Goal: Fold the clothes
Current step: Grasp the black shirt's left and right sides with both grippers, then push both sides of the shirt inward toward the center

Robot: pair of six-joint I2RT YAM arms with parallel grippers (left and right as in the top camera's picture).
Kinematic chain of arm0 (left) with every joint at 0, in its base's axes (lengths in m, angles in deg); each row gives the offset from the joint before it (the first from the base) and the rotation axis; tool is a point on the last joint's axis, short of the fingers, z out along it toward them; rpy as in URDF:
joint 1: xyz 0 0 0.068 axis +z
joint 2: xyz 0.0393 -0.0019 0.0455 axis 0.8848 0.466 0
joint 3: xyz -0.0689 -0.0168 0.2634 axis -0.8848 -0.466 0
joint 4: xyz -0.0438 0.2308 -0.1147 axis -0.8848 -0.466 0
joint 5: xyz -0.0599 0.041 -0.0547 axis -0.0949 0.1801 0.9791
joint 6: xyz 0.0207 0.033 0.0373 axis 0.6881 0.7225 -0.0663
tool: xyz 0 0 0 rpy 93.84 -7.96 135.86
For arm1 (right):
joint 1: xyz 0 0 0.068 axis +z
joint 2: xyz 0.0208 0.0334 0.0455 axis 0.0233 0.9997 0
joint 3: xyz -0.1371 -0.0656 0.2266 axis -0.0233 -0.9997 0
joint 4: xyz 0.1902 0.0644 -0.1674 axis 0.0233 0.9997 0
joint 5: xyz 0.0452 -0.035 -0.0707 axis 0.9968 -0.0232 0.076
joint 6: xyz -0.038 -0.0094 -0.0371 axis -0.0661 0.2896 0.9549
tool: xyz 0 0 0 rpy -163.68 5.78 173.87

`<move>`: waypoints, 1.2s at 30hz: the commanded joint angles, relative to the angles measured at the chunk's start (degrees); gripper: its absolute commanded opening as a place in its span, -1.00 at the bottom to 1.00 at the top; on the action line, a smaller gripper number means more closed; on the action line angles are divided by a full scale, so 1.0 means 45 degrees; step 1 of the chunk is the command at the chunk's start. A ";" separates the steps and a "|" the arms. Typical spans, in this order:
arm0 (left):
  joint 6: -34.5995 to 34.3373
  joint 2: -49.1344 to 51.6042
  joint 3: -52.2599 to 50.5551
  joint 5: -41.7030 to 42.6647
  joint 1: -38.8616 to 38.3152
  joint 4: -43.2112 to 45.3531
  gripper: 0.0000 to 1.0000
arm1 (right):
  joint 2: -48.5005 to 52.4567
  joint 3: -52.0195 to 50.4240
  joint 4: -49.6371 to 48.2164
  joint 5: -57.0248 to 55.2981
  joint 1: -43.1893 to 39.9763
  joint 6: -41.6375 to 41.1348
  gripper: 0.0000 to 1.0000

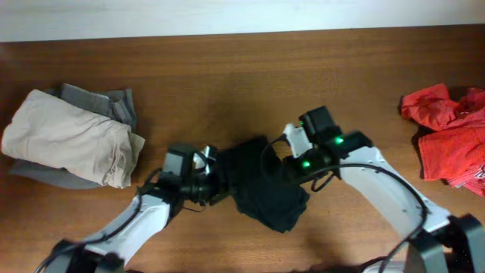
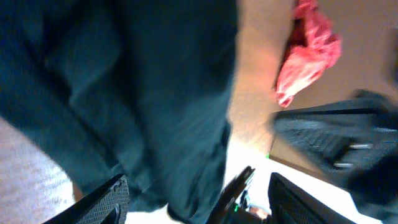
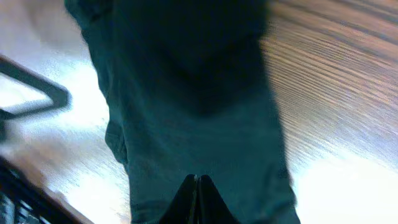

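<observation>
The clothes (image 1: 261, 189) are a black T-shirt bunched in a heap at the middle of the wooden table. My left gripper (image 1: 216, 178) is at the heap's left edge. In the left wrist view its fingers (image 2: 106, 202) stand wide apart, open, with a fold of the dark clothes (image 2: 143, 93) hanging between them. My right gripper (image 1: 279, 155) is at the heap's upper right edge. In the right wrist view its tips (image 3: 197, 182) are pressed together, shut on nothing above the clothes (image 3: 193, 93), which spread away from them.
A beige garment (image 1: 68, 136) lies folded on grey ones (image 1: 106, 102) at the left. A crumpled red garment (image 1: 451, 140) lies at the right edge and shows in the left wrist view as the red garment (image 2: 308, 53). Bare wood surrounds the heap.
</observation>
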 commanded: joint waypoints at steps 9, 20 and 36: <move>0.5294 -0.4002 0.0291 -0.2152 0.1365 -0.1666 0.40 | 0.3449 0.0185 -0.1239 0.0146 0.1520 0.1671 -0.92; 0.6183 -0.4911 0.0520 -0.3152 0.1365 -0.3361 0.41 | 0.5387 0.0194 -0.4809 -0.1030 0.1073 -0.2069 -0.92; 0.3332 -0.2331 0.0515 -0.2885 0.1360 -0.3390 0.74 | 0.4629 0.1146 -0.3147 -0.0379 0.0369 -0.0374 -0.27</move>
